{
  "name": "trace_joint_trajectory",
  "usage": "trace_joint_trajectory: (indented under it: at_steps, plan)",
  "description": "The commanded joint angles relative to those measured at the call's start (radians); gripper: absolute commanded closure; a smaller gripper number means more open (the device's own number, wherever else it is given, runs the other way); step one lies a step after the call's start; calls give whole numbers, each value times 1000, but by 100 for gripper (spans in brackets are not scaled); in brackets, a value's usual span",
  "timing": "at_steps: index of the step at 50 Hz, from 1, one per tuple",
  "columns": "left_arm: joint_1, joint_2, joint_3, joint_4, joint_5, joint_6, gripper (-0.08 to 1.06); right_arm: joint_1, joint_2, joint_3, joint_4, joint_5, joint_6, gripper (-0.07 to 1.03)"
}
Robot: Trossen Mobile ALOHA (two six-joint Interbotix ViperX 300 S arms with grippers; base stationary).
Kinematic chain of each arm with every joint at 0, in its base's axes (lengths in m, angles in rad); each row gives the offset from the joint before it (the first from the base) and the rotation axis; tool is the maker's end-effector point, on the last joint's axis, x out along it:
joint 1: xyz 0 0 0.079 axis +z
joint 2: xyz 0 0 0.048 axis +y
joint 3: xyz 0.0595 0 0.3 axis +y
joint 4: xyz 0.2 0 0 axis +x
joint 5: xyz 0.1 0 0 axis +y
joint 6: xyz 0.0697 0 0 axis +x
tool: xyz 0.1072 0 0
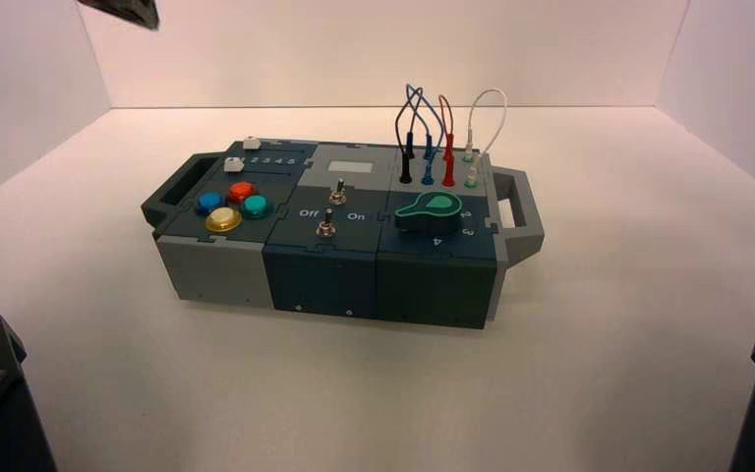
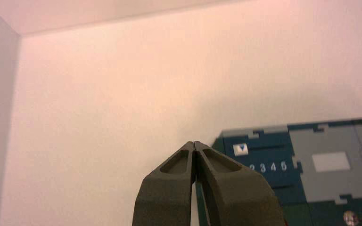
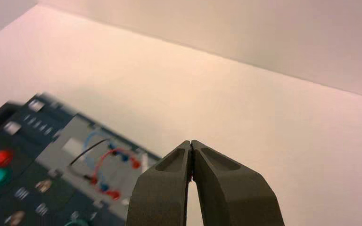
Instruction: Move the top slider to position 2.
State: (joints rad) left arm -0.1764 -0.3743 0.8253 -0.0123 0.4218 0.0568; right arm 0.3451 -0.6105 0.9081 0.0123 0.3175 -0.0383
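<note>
The top slider (image 1: 252, 144) is a small white knob at the far left corner of the box (image 1: 216, 270). In the left wrist view the top slider (image 2: 241, 149) sits at the left end of its track, above and left of the printed digit 2 (image 2: 252, 168) that heads the row 2 3 4 5. My left gripper (image 2: 194, 142) is shut and holds nothing, hanging over bare table to the left of the box. My right gripper (image 3: 191, 141) is also shut and holds nothing, off the box's right side above the table.
A twin white knob (image 1: 233, 164) sits just nearer on the same panel. Four coloured push buttons (image 1: 228, 206), two toggle switches (image 1: 331, 206), a green dial (image 1: 428, 209) and looped wires (image 1: 442, 138) fill the rest of the box. A dark arm part (image 1: 123, 10) shows at the top left.
</note>
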Motion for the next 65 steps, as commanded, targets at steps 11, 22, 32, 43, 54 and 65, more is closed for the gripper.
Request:
trace_joint_trajectory:
  at_steps: [11,22,32,43,54,65]
  plan:
    - [-41,78,-87,2,83,5,101,135,84,-81,3,77,-3,99]
    - [-66,115,-106,2,107,3,101,189,186,-135,0,130,-15,99]
    - [-75,146,-117,0,124,5,101,199,261,-175,0,140,-21,99]
    - [-78,176,-132,0,132,3,101,239,330,-236,2,143,-21,99]
    - [-92,216,-155,-2,143,0,101,242,368,-270,2,146,-20,99]
    - [-109,273,-163,-5,143,-3,101,242,385,-267,3,126,-18,99]
